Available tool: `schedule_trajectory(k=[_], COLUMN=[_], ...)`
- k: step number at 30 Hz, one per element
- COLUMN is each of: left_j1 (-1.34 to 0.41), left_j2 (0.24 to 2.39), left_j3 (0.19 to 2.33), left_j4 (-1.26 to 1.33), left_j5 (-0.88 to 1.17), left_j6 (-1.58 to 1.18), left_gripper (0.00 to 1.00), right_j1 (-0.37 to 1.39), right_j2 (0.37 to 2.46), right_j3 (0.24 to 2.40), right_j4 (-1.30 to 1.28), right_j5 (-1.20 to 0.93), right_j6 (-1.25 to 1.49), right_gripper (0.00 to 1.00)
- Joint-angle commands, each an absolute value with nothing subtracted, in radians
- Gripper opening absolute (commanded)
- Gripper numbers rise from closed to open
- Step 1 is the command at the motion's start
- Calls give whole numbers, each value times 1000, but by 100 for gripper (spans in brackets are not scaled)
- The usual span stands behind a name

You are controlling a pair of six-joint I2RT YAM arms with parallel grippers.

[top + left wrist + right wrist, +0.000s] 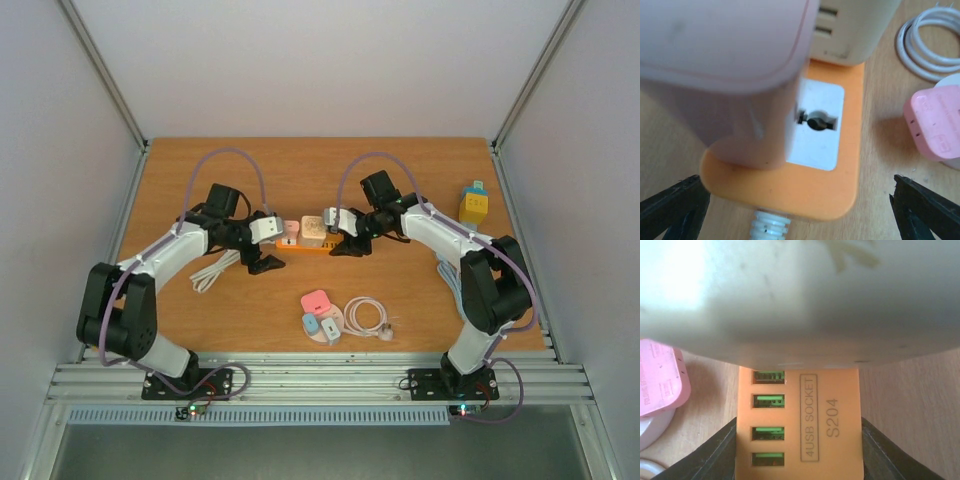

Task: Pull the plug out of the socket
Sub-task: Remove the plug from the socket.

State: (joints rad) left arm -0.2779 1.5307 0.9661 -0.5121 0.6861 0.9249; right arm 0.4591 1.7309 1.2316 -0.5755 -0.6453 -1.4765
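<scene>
An orange power strip is held up above the table with a pink plug and a cream plug standing in it. In the left wrist view the pink plug fills the upper left, next to a free white socket. My left gripper is open, its fingers wide apart on either side of the strip's cord end without touching it. My right gripper is shut on the strip's USB end, below the cream plug.
Near the front lie a spare pink plug on a white disc, a small blue adapter, a small white one and a coiled white cable. A yellow and blue block stands at the right. The strip's white cord runs left.
</scene>
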Motion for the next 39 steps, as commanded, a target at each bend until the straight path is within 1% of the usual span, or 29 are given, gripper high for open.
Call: schedule_trajectory(k=[1, 4, 5, 9, 14, 18, 19, 22, 25, 26, 28, 29, 30, 31, 33, 34, 37, 39], left_j1=[-271, -271, -271, -271, -272, -273, -273, -274, -276, -277, -279, -280, -280, -280, -278, -278, -276, -275], left_j2=[1471, 1447, 1437, 1438, 1448, 1456, 1456, 1461, 1466, 1463, 1457, 1453, 1445, 1436, 1413, 1399, 1369, 1370], left_j3=[984, 988, 988, 995, 1009, 1020, 1020, 1026, 1036, 1035, 1031, 1026, 1018, 1008, 979, 965, 940, 946], left_j4=[-514, -529, -537, -555, -573, -588, -588, -595, -606, -607, -594, -576, -545, -510, -430, -390, -300, -278], left_j5=[808, 836, 850, 870, 875, 881, 882, 894, 907, 909, 910, 909, 906, 899, 882, 879, 886, 890], left_j6=[931, 917, 917, 925, 930, 932, 930, 929, 929, 927, 921, 913, 896, 876, 811, 788, 729, 704], left_gripper=[99, 97, 93, 85, 68, 64, 59, 39, 7, 1, 0, 0, 0, 1, 0, 0, 1, 0], right_j1=[454, 454, 454, 454, 454, 454, 454, 454, 454, 454, 454, 454, 454, 454, 454, 453, 448, 440], right_j2=[1671, 1659, 1648, 1635, 1620, 1616, 1615, 1615, 1617, 1618, 1620, 1622, 1626, 1631, 1644, 1649, 1647, 1640], right_j3=[1246, 1242, 1238, 1235, 1230, 1233, 1235, 1238, 1239, 1240, 1243, 1247, 1254, 1265, 1300, 1313, 1323, 1318], right_j4=[-562, -572, -577, -588, -601, -608, -610, -607, -599, -596, -592, -593, -603, -616, -661, -687, -738, -756], right_j5=[-756, -767, -777, -798, -823, -834, -839, -847, -843, -842, -835, -832, -829, -824, -813, -810, -806, -809], right_j6=[-1440, -1444, -1445, -1448, -1450, -1451, -1451, -1443, -1425, -1417, -1395, -1384, -1374, -1360, -1334, -1327, -1308, -1282], right_gripper=[1, 1, 1, 1, 1, 1, 1, 1, 1, 1, 3, 7, 16, 31, 68, 77, 96, 98])
